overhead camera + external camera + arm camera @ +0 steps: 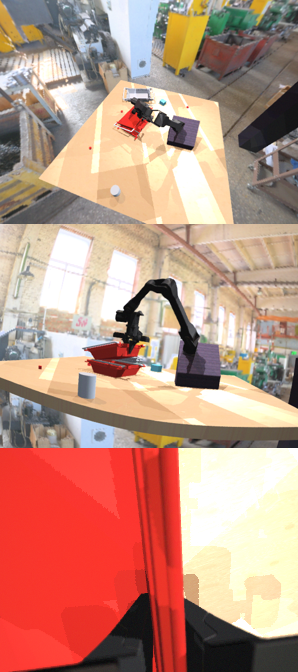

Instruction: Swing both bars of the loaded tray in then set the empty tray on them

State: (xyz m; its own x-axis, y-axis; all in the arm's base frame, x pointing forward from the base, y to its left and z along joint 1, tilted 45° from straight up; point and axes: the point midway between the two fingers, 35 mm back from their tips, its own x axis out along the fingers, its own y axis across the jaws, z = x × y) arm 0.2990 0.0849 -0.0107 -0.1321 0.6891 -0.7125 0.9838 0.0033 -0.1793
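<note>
You have pale table [121,165] [151,400]; on it, purple slab [184,132] [198,364]; near slab, lower red tray [136,137] [116,372], teal block [162,102] [156,368]; well apart from slab, grey cylinder [115,190] [87,386], small red cube [90,147] [40,367].

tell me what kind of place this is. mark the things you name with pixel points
Probably a factory hall or machine workshop: green machines [237,17], red metal bins [224,54] and tall windows [66,270] in a worn brick wall surround the table [121,162] [151,408].

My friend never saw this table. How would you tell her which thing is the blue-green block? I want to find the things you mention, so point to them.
Find the big dark purple box [186,132] [198,375] that the black robot arm [162,119] [179,310] stands on. Near it, toward the gray tray [139,94], sits a small blue-green block [162,101] [156,368]. It's much bigger than the tiny red cubes [187,107] [121,111] [90,147] [40,367], and no other block on the table is its color.
</note>
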